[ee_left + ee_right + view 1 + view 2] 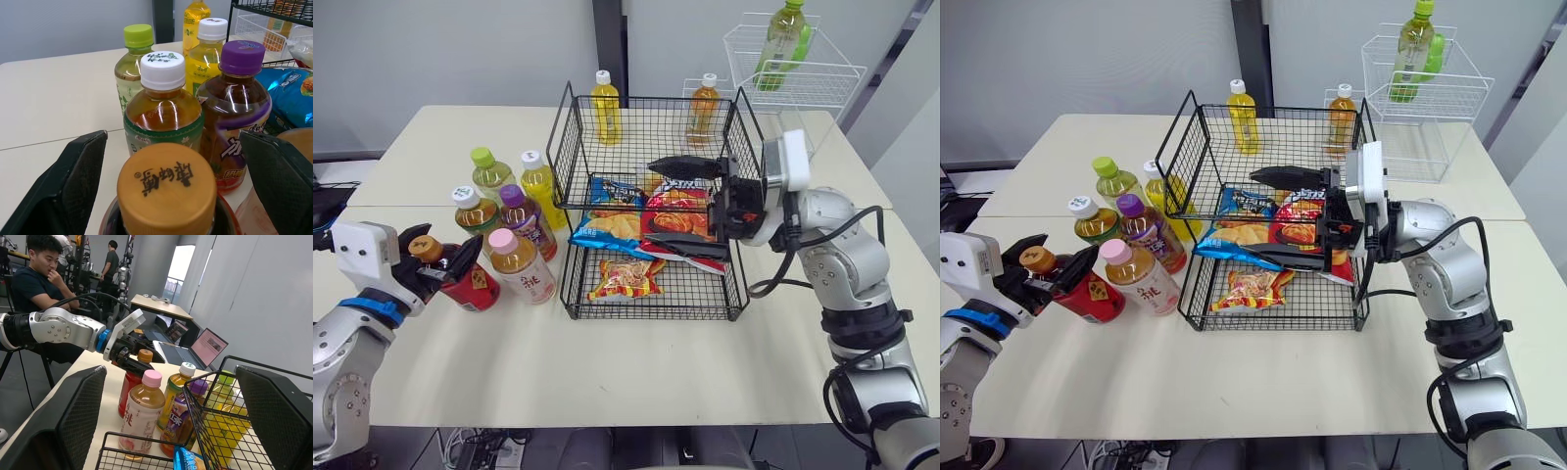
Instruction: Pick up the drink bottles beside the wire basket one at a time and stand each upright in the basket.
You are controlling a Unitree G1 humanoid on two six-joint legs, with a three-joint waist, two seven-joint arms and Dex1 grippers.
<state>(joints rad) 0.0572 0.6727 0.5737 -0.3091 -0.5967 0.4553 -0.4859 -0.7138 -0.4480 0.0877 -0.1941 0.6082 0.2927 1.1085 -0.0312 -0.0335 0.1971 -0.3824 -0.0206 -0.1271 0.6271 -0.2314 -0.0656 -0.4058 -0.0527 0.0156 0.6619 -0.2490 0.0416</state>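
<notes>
Several drink bottles stand left of the black wire basket (570, 147): green-capped (491, 171), yellow (540, 181), white-capped tea (475, 211), purple-capped (524, 215) and pink-capped (521, 264). The nearest, a red bottle (470, 286) with an orange cap (166, 188), stands upright. My left gripper (440, 252) is open, one finger (73, 186) on each side of that cap, apart from it. My right gripper (649, 202) is open and reaches into the basket from the right, above the snack bags (666, 211).
A chip packet (625, 279) lies on the basket's lower tier. A yellow bottle (605, 106) and an amber bottle (703, 108) stand at the basket's back. A white wire basket (832, 83) holding a green bottle (783, 39) sits back right. A seated person (34, 279) is in the room beyond.
</notes>
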